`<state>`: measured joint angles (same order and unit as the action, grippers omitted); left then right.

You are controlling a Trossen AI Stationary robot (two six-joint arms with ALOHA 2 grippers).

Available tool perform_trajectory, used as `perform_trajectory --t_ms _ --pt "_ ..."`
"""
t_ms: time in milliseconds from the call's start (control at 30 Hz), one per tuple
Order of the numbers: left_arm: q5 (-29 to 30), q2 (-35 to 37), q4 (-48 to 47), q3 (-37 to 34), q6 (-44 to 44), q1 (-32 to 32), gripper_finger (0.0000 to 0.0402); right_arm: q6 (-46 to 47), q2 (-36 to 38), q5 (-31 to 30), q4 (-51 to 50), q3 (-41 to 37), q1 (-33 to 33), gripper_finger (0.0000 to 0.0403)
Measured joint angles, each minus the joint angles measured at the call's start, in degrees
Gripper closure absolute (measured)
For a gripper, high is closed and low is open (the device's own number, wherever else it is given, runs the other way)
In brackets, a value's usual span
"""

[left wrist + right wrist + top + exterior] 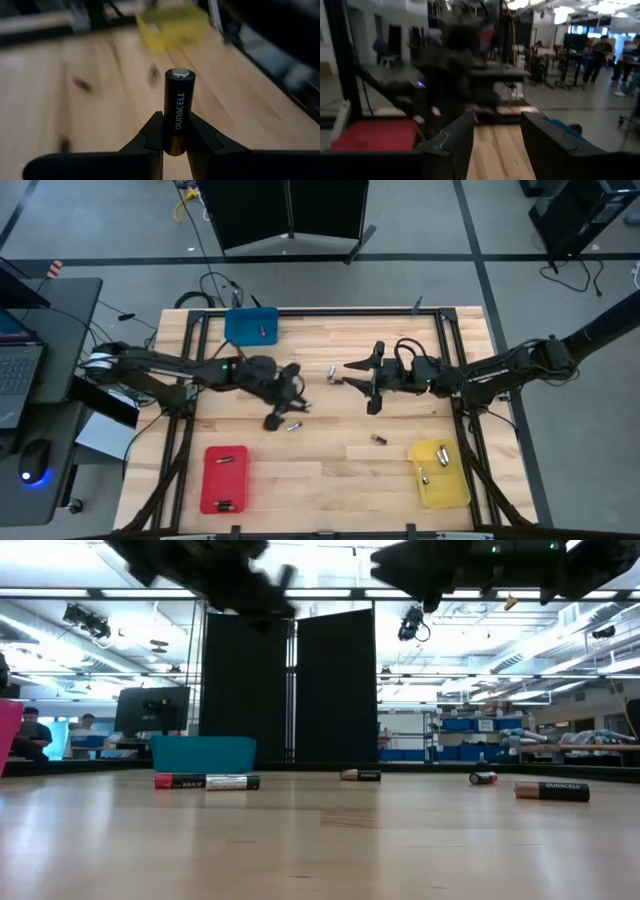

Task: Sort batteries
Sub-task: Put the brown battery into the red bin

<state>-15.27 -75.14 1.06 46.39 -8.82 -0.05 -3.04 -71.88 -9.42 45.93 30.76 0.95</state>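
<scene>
My left gripper (pixel 176 142) is shut on a black Duracell battery (pixel 178 107) with a copper end, above the middle of the table (pixel 288 392). My right gripper (pixel 496 137) hangs open and holds nothing, right of centre (pixel 365 385), facing the left arm. Loose batteries lie flat on the wood: two by the right gripper (pixel 332 375), one (pixel 293 426) near the left gripper, one (pixel 378 439) toward the yellow tray. The low view shows several of them lying on their sides (pixel 205 781) (pixel 552 791). My left gripper pinches the battery between its two fingers (pixel 152 137) at the copper end (pixel 175 145). The battery lies along the fingers and sticks out past their tips, its flat silver end (pixel 180 74) pointing away. It is lifted clear of the table.
A blue tray (pixel 250 327) sits at the far edge, a red tray (pixel 224 477) near left and a yellow tray (pixel 438 472) near right, each with batteries inside. The black frame rails (pixel 445 340) run along the table's sides. People stand in the room behind.
</scene>
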Motion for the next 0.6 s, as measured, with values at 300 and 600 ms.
perform_trajectory --t_ms 300,600 --pt "10.71 5.75 -25.13 -0.02 16.79 -14.86 0.0347 -0.19 -0.17 0.03 -7.9 -0.02 -4.17 0.0271" --pt "15.85 5.27 -33.63 -0.02 50.54 -34.48 0.0347 -1.97 -0.17 1.47 -10.36 -0.02 -8.36 0.0368"
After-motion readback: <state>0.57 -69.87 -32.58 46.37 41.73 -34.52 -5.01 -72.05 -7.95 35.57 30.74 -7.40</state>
